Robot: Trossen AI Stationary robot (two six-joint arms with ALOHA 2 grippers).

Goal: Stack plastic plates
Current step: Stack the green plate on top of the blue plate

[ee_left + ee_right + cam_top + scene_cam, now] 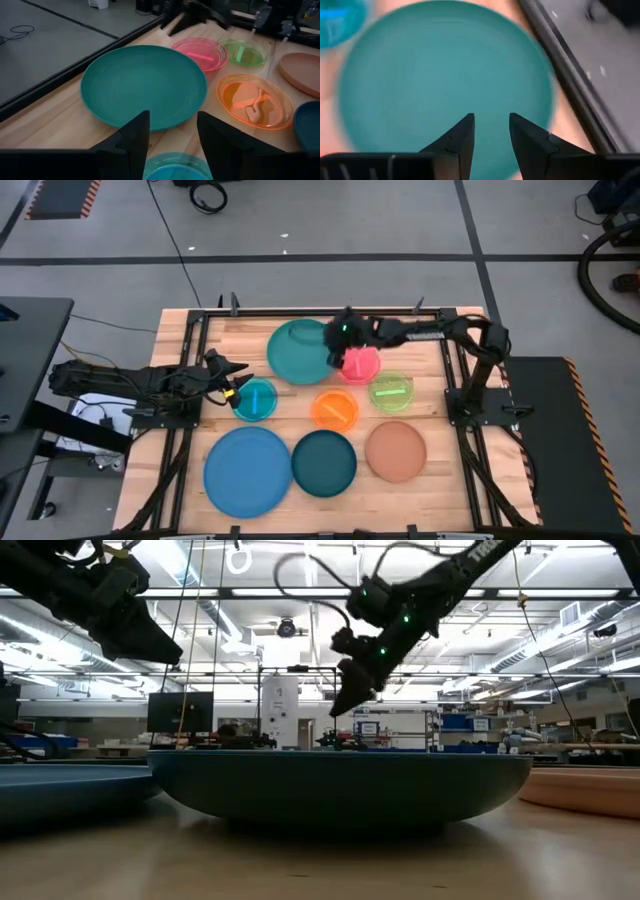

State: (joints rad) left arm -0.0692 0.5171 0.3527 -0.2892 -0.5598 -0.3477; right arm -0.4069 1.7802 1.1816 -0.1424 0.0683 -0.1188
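Eight plastic plates lie flat and apart on the wooden table. They are a large teal plate [300,351], pink [358,364], green [391,391], orange [334,410], cyan [256,399], a large blue plate [248,470], dark teal [323,463] and brown [396,451]. My right gripper [335,352] hangs open in the air over the teal plate's [445,75] right rim, beside the pink plate, with nothing between its fingers [465,135]. My left gripper [236,383] is open above the cyan plate's [172,167] left edge and holds nothing.
A dark metal frame [300,313] borders the table's far edge, and rails run down both sides. The right arm's base [470,405] stands beside the green plate. Bare wood shows between the plates and along the near edge.
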